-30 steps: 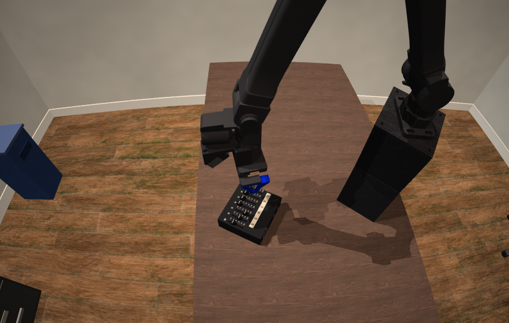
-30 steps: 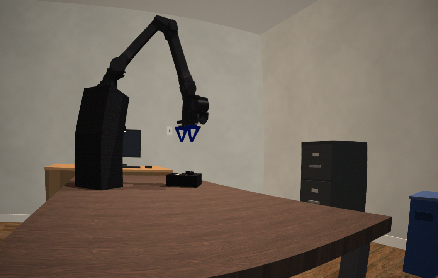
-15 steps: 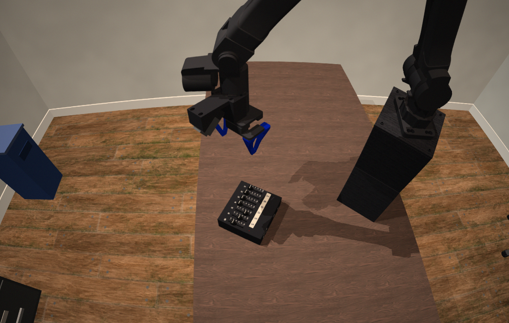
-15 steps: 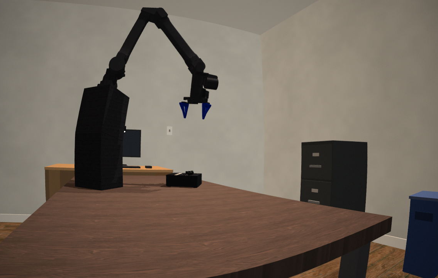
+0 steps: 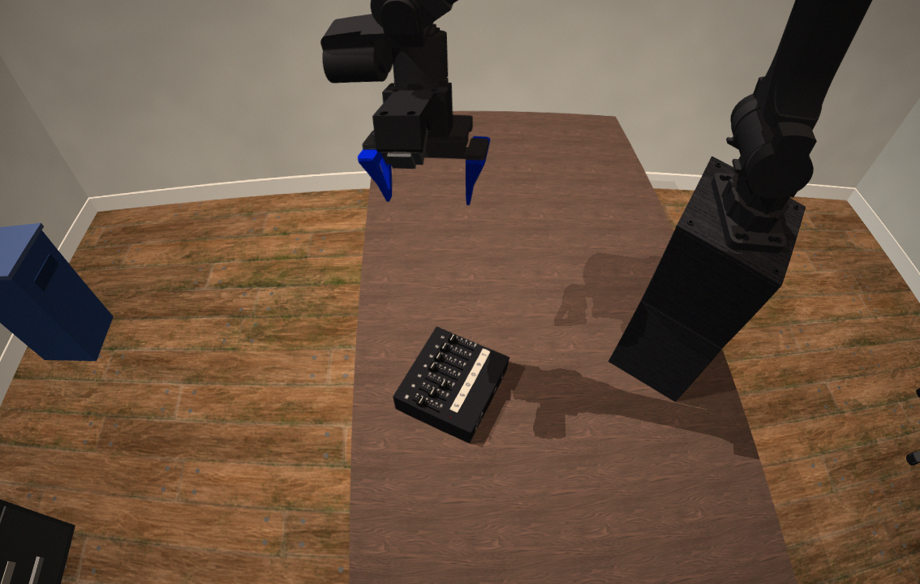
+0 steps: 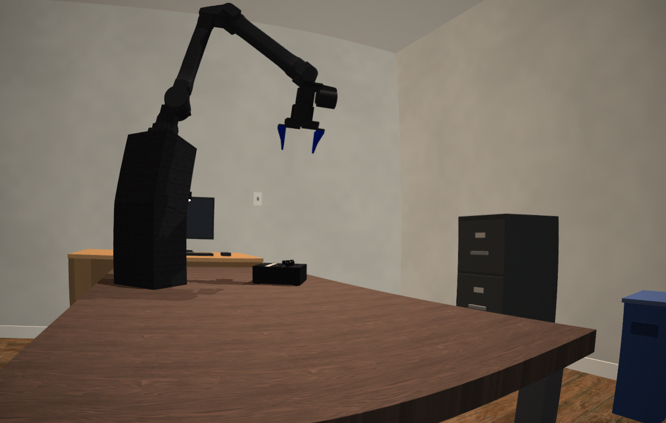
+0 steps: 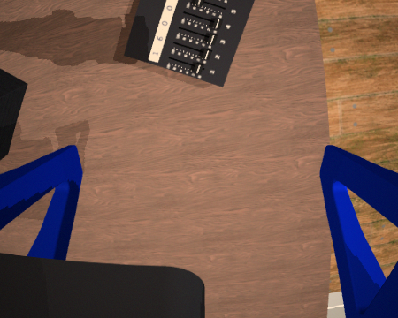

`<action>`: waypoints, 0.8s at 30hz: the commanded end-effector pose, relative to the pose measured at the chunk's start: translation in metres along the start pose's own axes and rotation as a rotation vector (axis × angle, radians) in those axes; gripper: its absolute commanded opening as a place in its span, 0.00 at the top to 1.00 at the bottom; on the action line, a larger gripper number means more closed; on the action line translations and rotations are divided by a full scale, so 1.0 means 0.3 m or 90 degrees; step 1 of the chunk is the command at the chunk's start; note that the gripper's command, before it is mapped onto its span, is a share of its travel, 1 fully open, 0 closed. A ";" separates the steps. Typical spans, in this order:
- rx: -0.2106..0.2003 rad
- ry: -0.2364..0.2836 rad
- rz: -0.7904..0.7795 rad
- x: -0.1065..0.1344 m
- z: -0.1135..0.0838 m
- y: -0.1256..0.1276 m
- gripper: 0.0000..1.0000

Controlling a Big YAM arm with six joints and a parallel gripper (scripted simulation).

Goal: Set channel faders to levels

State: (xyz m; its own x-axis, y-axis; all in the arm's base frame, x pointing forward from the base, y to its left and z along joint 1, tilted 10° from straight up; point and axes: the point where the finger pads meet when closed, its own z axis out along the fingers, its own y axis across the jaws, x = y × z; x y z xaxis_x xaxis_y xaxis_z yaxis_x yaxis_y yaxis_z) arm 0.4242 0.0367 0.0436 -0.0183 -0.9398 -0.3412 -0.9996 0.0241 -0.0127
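Gripper (image 5: pixel 425 176) high above desk (image 5: pixel 451 382), spread wide and empty, probably for a full view of tape (image 7: pixel 167 16) and faders. Desk flat on worktop (image 5: pixel 565 479).

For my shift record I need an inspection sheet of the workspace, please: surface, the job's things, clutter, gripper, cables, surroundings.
Surface: brown wooden table, with arm shadows on it.
Job's things: lighting desk stands flat on the table near its edge; tape strip and a row of faders visible, levels too small to read.
Clutter: nothing seen on the table besides the robot's black base.
Gripper: gripper open, empty, high above the table, away from the desk.
Cables: nothing seen.
Surroundings: filing cabinet, blue bin, side desk with monitor.
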 end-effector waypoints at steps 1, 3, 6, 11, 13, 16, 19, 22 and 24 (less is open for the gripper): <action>0.011 -0.014 -0.179 -0.011 -0.100 -0.052 0.00; 0.014 -0.017 -0.228 -0.017 -0.122 -0.054 0.00; 0.017 -0.024 -0.300 -0.021 -0.111 -0.052 0.00; 0.013 -0.025 -0.302 -0.026 -0.103 -0.050 0.00; 0.008 -0.026 -0.300 -0.023 -0.094 -0.038 0.00; 0.012 -0.025 -0.302 -0.022 -0.094 -0.043 0.00; 0.012 -0.024 -0.302 -0.022 -0.094 -0.044 0.00; 0.012 -0.024 -0.302 -0.022 -0.094 -0.044 0.00; 0.012 -0.024 -0.302 -0.022 -0.094 -0.044 0.00</action>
State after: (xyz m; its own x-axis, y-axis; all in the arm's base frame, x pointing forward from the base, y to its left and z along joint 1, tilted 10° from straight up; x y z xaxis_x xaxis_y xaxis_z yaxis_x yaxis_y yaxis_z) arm 0.4179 0.0357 0.0534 0.4164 -0.8393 -0.3495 -0.9090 -0.3919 -0.1418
